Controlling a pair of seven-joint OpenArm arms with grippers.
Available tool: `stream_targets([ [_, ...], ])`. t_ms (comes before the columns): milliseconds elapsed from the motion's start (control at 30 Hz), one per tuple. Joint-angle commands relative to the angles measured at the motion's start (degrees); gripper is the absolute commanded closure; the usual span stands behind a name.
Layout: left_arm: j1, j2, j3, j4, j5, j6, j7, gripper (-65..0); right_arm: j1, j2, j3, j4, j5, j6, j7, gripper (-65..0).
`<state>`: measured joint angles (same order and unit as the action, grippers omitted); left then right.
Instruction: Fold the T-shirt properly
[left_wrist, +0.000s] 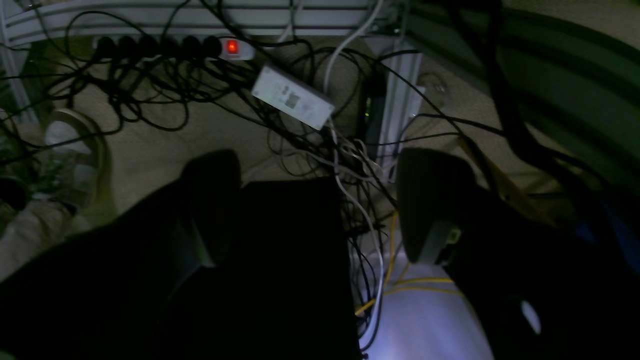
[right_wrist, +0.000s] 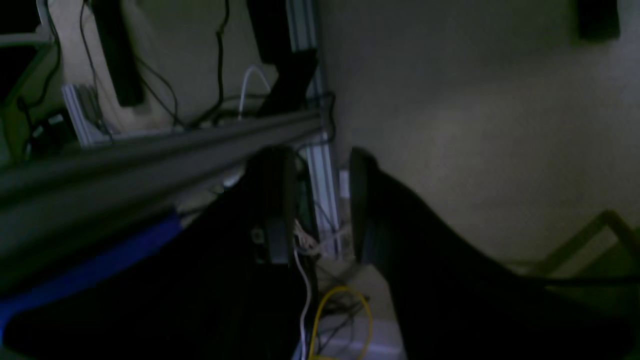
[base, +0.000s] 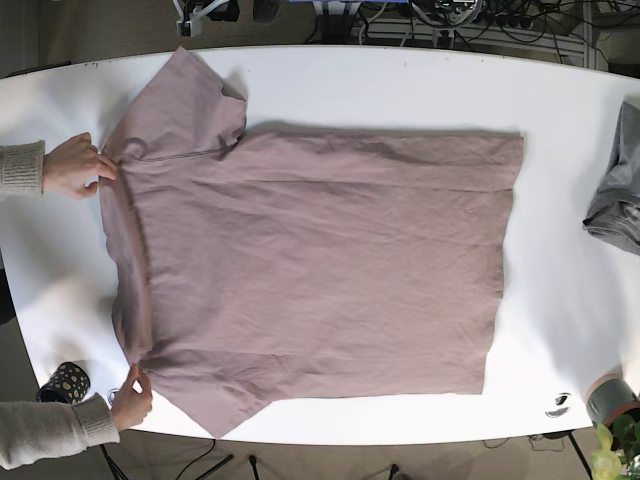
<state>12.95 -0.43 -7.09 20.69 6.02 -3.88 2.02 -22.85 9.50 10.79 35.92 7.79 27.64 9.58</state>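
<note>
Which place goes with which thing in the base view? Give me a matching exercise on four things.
Things:
1. T-shirt
2. grey cloth
3. patterned cup
4. potted plant

Places:
a. table's right edge, bunched
b. lower left corner
c. spread flat across the table's middle
d. lower right corner

Pairs: 1-c, 2-a, 3-b, 4-d
</note>
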Motion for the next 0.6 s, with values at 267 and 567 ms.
stream_targets([
  [267,-0.6,-0.15,0.1,-0.34,0.18,-0.12,0.04,-44.6,5.84,1.89,0.25,-12.23,0.16,0.45,0.92,-16.8],
  [567,0.81,-0.15,-0.16,0.81,-0.09,-0.21,-0.04,-44.6,1.01,1.89,0.6,-6.52,0.52,0.45,0.92,-16.6],
])
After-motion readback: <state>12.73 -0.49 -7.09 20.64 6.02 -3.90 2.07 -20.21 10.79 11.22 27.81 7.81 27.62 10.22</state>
